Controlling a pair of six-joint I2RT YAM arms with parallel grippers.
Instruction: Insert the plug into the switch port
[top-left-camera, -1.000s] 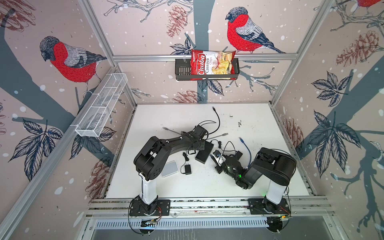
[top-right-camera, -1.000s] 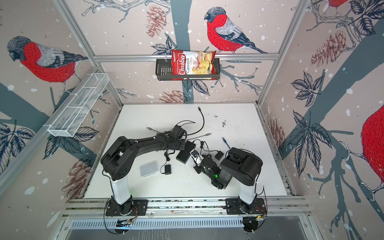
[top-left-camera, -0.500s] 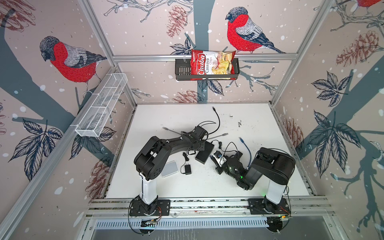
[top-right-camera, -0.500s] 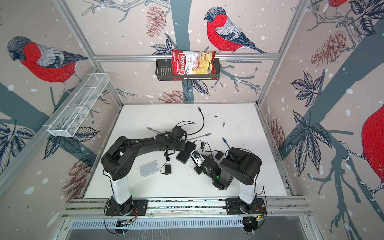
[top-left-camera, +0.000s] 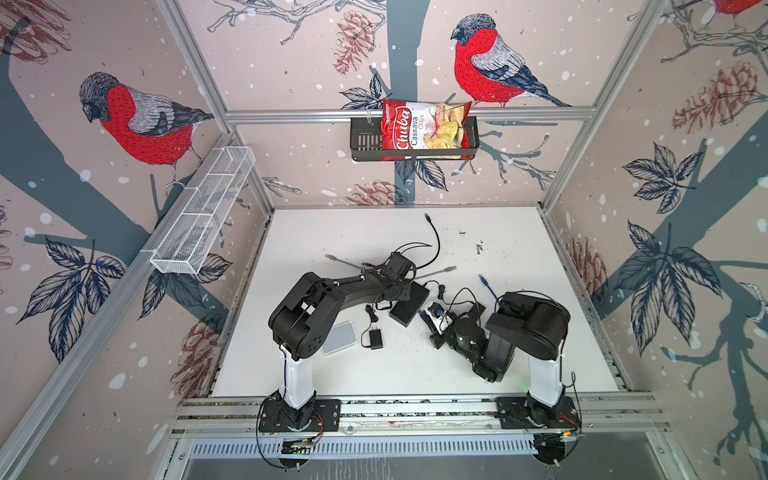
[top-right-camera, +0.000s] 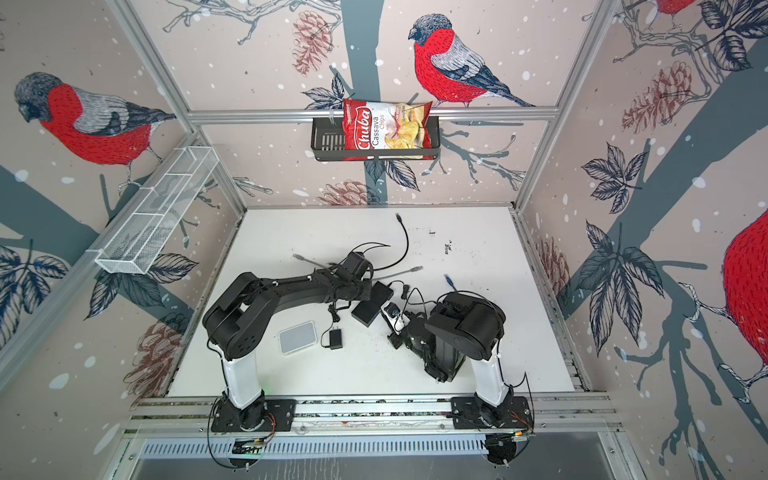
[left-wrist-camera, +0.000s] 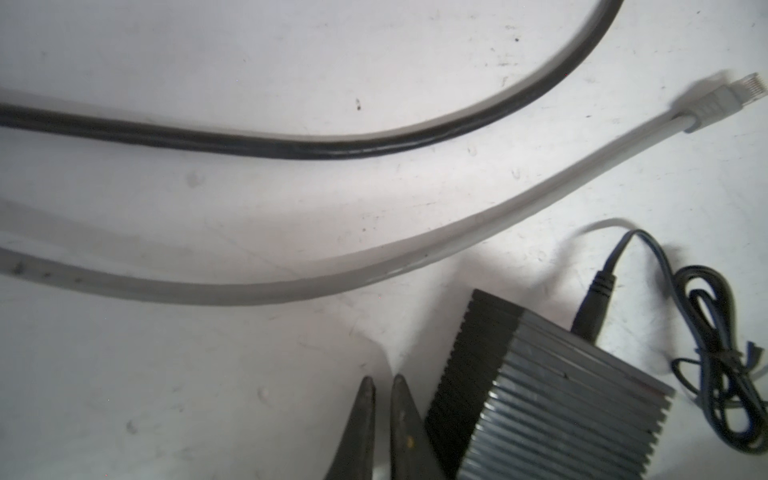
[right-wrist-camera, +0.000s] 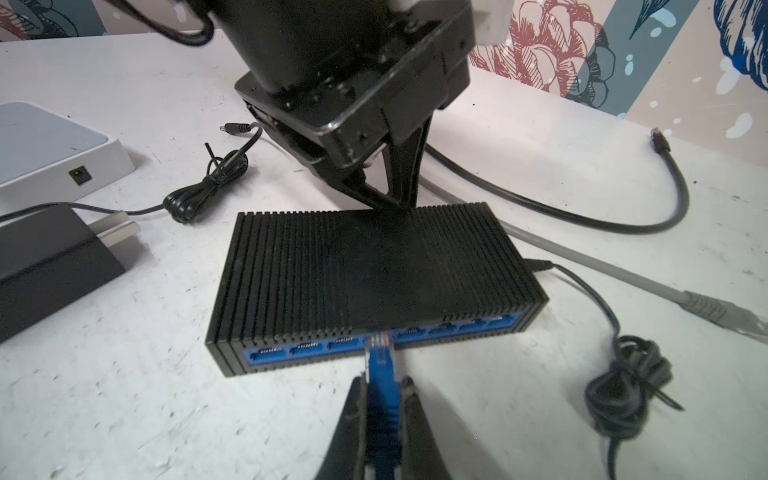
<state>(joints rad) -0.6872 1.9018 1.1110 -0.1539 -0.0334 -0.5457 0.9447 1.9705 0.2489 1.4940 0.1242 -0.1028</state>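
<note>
My right pincer (right-wrist-camera: 380, 388) is clamped narrow on the blue plug (right-wrist-camera: 379, 365), one finger on each side of its boot. The plug's clear tip sits at the mouth of a port near the middle of the blue row on the front face of the switch (right-wrist-camera: 374, 266). I cannot tell whether it has gone in.

In a top view the switch (top-left-camera: 409, 307) lies flat on the worktop (top-left-camera: 519, 249), just below the centre of the frame, between my two arms.

My left pincer (left-wrist-camera: 383, 380) is almost shut and holds nothing. Its tips meet the switch's rear edge, opposite the ports.

A grey cable (left-wrist-camera: 374, 266) and a black cable (left-wrist-camera: 291, 145) curve across the worktop behind the switch. A white box (top-left-camera: 340, 337) and a black power adapter (top-left-camera: 372, 338) lie to the lower left of the switch.
</note>
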